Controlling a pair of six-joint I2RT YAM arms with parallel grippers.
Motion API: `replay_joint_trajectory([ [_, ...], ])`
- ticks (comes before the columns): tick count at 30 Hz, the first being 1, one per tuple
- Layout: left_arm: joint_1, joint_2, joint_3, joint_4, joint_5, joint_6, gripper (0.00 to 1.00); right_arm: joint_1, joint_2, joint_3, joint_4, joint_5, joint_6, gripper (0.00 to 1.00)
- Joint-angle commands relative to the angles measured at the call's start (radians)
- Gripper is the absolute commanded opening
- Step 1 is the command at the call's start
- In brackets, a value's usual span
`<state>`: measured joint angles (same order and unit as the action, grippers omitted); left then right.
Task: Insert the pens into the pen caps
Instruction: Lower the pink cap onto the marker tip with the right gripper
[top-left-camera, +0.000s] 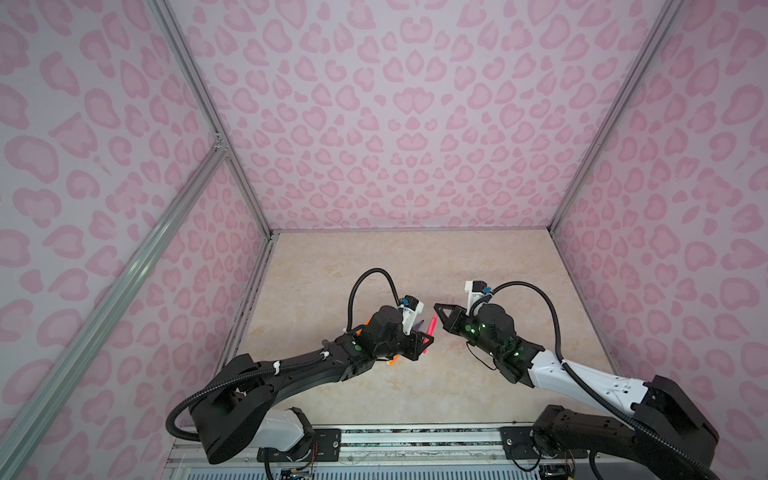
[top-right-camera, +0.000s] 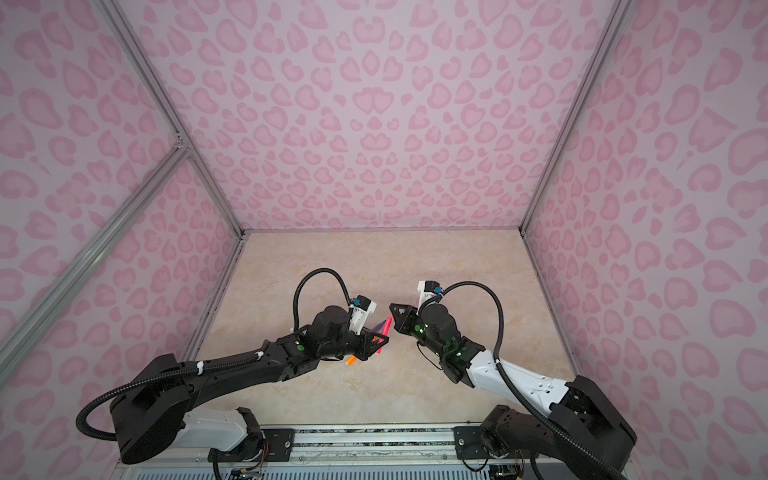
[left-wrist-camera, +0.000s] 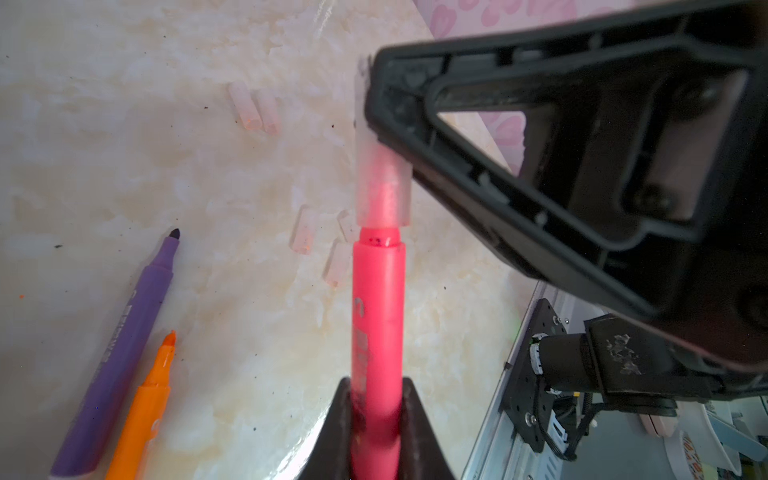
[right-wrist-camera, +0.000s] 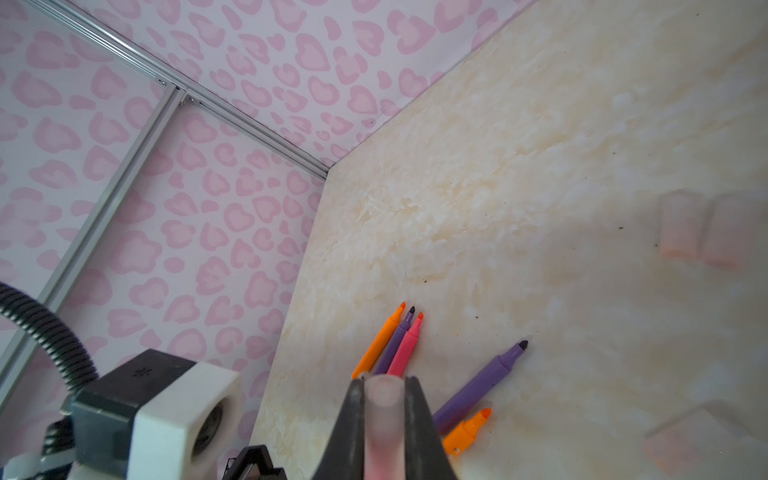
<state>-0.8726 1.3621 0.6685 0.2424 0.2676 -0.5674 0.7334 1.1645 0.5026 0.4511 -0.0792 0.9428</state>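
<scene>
Pink-red plastic is held above the middle of the table (top-left-camera: 374, 266): the pink-red pen (left-wrist-camera: 376, 311) is clamped by its barrel between the narrowed jaws of the left end effector (left-wrist-camera: 376, 390). Its tip is lodged inside a clear cap (left-wrist-camera: 382, 195), with a short collar left showing between the cap's rim and the barrel. That cap is pinched by the right end effector (right-wrist-camera: 384, 395), whose jaws are closed tightly on it. In both top views the two arms are seen reaching forward from the rail at the near edge and bent inward. The left end effector is pointed right and the right end effector (top-left-camera: 439, 311) pointed left, so that they are brought nearly tip to tip with the pen slanted between them. On the table beneath, five loose caps are lain, two touching side by side (left-wrist-camera: 253, 108) and three clustered near the held pen (left-wrist-camera: 303, 228). A purple pen (left-wrist-camera: 124, 332) and an orange pen (left-wrist-camera: 145, 411) are laid close together, and a trio of pens (right-wrist-camera: 395, 345) is fanned out farther to the left.
</scene>
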Motion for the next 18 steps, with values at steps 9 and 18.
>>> replay_joint_trajectory([
  [9,0.012,-0.098,-0.070,0.181,0.042,-0.037,0.04,0.040,-0.023,-0.055,0.235,-0.094,-0.029,0.00],
  [18,0.012,-0.152,-0.104,0.248,0.100,-0.035,0.04,0.051,-0.017,-0.072,0.322,-0.136,-0.032,0.00],
])
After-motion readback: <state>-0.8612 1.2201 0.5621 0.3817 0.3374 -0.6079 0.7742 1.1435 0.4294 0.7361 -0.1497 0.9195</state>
